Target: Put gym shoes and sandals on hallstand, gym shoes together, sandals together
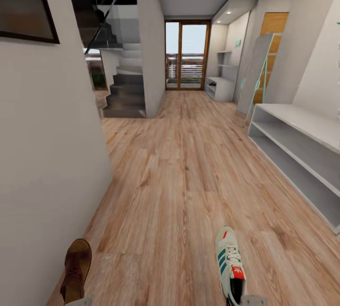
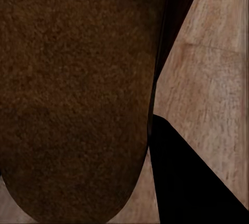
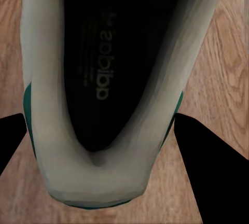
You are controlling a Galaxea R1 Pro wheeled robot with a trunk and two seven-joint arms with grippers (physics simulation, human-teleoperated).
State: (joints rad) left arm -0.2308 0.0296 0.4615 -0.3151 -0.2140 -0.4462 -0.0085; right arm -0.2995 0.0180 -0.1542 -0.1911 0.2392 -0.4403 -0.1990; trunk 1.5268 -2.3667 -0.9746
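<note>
Wood-plank floor (image 1: 179, 178) runs bare and wide down the corridor to far glass doors (image 1: 187, 55). Wall (image 1: 42, 155) crowds the near left; a pale open-shelved rack (image 1: 302, 155) lines the right edge. Near left, sandal (image 1: 75, 268) raised in the left gripper (image 2: 153, 130), one dark finger (image 2: 192, 177) tight against its side. Near right, gym shoe (image 1: 229, 261) clamped at the heel between the right gripper (image 3: 101, 146) fingers (image 3: 218, 167).

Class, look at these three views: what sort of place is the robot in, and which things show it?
Likely a home corridor: wood-plank floor, a staircase, glazed doors at the far end, and an open shoe rack.
</note>
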